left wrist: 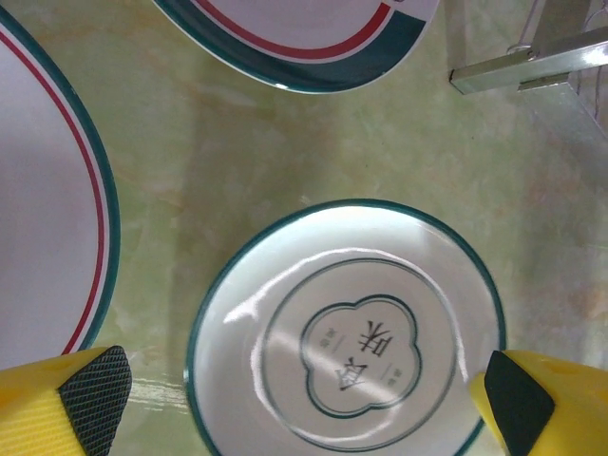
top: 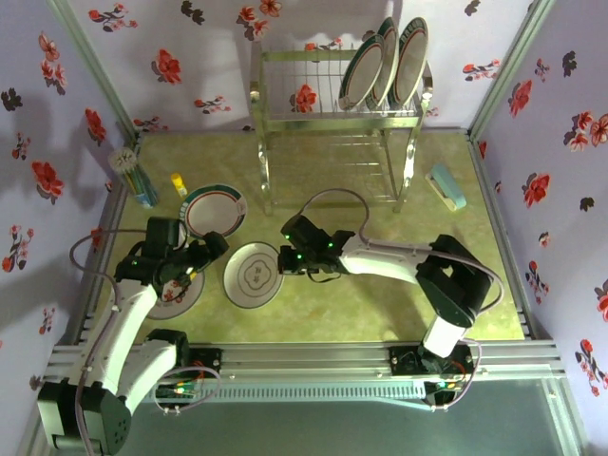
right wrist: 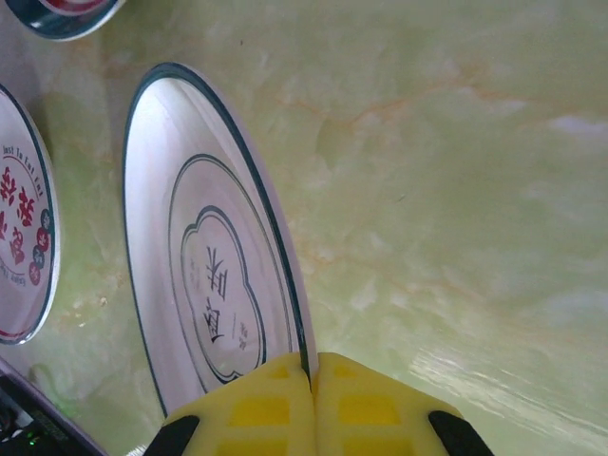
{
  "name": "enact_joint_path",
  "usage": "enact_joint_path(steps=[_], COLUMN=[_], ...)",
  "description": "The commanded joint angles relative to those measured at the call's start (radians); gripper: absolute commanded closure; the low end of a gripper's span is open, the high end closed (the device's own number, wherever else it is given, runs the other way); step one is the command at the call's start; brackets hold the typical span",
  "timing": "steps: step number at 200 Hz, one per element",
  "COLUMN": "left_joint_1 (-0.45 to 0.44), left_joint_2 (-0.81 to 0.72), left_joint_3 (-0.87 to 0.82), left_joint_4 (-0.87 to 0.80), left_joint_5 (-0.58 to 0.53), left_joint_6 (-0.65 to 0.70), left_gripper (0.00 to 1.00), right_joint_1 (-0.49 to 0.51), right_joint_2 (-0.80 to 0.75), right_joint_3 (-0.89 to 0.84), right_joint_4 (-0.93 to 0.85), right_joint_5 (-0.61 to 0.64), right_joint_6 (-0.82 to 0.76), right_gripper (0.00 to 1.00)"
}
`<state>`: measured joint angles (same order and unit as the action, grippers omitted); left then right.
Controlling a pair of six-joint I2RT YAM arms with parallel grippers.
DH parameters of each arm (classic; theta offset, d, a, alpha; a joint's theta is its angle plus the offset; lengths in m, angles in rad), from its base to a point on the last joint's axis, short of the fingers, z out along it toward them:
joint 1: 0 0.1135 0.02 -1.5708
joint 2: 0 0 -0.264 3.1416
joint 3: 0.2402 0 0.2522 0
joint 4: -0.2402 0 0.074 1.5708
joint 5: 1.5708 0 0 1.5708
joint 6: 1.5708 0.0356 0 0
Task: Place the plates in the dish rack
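The right gripper (right wrist: 312, 369) pinches the motif plate (right wrist: 209, 266) at its rim, the edge sandwiched between both fingers. The left gripper (left wrist: 306, 388) is spread wide, with the plate below and between its tips.

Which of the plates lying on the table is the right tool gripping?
The centre-motif plate: thin green edge, no red band or pattern. The right tool pinches its rim.

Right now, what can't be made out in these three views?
Top view: red-patterned round plate mostly hidden under the left arm.
Right wrist view: yellow fingers of the right gripper hide how deep the rim of the cream green-motif plate sits.
Top view: three banded plates overlap in the shiny wire dish rack; their slots unclear.
Left wrist view: green-and-red-banded plate cut off by the left edge.
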<state>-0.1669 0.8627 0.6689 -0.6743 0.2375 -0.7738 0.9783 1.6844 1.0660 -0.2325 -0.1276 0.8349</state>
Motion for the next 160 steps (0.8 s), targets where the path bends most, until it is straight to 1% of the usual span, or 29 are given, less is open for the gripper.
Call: enact_joint_path(steps=[1,34,68,95,129,160], left_joint_1=[0.008,0.010,0.009,0.010,0.010,0.010], left_joint_2=[0.004,0.029,0.064,0.092,0.119,0.155], left_joint_3=[0.041,0.070,0.109,0.138,0.175,0.223], left_joint_4=[-0.017,-0.016,-0.005,0.010,0.021,0.022], left_joint_5=[0.004,-0.003,-0.008,-0.007,-0.009,-0.010], left_joint_6=[0.036,0.056,0.074,0.077,0.088,0.108], left_gripper=[0.00,0.00,0.00,0.00,0.00,0.00], right_joint_1=[-0.013,-0.030,-0.069,-0.108,-0.127,-0.131], right_joint_2=[-0.089,-0.202,-0.325,-0.393,-0.431,-0.423], right_joint_3=[0.064,0.132,0.209,0.297,0.456,0.638], right_joint_4=[-0.154,-0.315,-0.429,-0.502,-0.587,-0.634], right_joint_5=[0.099,0.183,0.244,0.278,0.339,0.424], right_joint_6=[-0.086,-0.165,-0.227,-0.283,-0.361,-0.454], right_gripper=[1.00,1.00,1.00,1.00,1.00,1.00])
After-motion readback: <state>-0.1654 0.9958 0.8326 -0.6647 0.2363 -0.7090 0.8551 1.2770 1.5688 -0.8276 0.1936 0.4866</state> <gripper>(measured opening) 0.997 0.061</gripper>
